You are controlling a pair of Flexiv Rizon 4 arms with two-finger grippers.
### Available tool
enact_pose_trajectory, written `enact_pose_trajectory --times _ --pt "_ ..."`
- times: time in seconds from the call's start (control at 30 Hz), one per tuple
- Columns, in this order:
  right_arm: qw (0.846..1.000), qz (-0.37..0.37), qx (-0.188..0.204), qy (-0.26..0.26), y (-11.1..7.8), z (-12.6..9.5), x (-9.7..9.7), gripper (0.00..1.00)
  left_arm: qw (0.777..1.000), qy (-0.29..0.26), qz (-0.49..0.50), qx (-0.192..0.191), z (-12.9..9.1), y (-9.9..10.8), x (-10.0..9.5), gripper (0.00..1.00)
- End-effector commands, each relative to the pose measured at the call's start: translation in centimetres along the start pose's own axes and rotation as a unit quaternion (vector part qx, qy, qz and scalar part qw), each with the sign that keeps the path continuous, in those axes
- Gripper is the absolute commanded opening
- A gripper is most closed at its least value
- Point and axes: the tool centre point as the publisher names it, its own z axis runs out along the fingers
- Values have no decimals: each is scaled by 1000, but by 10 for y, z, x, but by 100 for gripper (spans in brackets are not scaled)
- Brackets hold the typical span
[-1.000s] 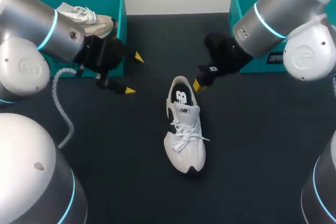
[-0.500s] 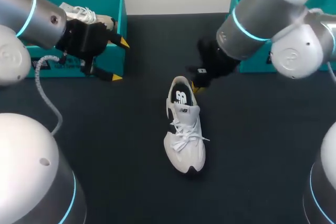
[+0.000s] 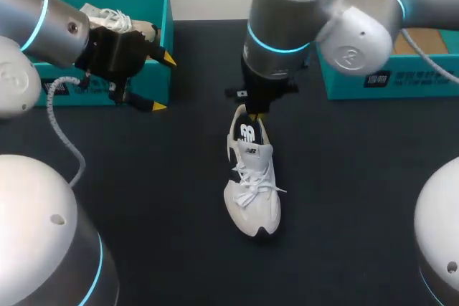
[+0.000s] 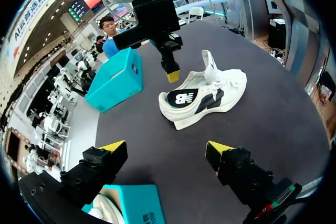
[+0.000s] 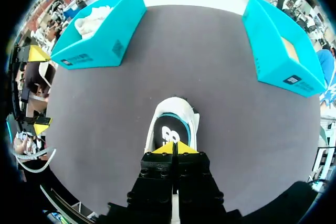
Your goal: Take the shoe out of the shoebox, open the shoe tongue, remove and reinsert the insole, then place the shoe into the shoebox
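Though mostly white, black-panelled shoe (image 3: 252, 177)

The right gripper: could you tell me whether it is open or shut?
Shut: the right gripper has its yellow tips pressed together, shoe just ahead.

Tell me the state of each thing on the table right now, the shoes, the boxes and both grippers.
White lace-up sneaker: out of the box, upright on the table, black insole inside.
Left teal cardboard shoebox: open, holding a second white shoe.
Right teal cardboard shoebox: open, no shoe seen inside.
Left gripper: open, empty.
Right gripper: shut, empty, over the sneaker's heel opening.
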Motion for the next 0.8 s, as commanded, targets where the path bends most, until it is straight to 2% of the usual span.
enact_pose_trajectory --times 0.03,0.2,0.47,0.8 --pt "999 -2 8 -51 -1 1 3 0 1000 0 0 -2 -1 0 1 100" --pt "999 9 3 -49 -11 10 7 0 1000 0 0 -2 -1 0 1 100" --pt "998 24 12 -52 -33 39 9 0 1000 0 0 -2 -1 0 1 100" --pt "998 23 10 -66 -35 56 6 0 1000 0 0 -2 -1 0 1 100"
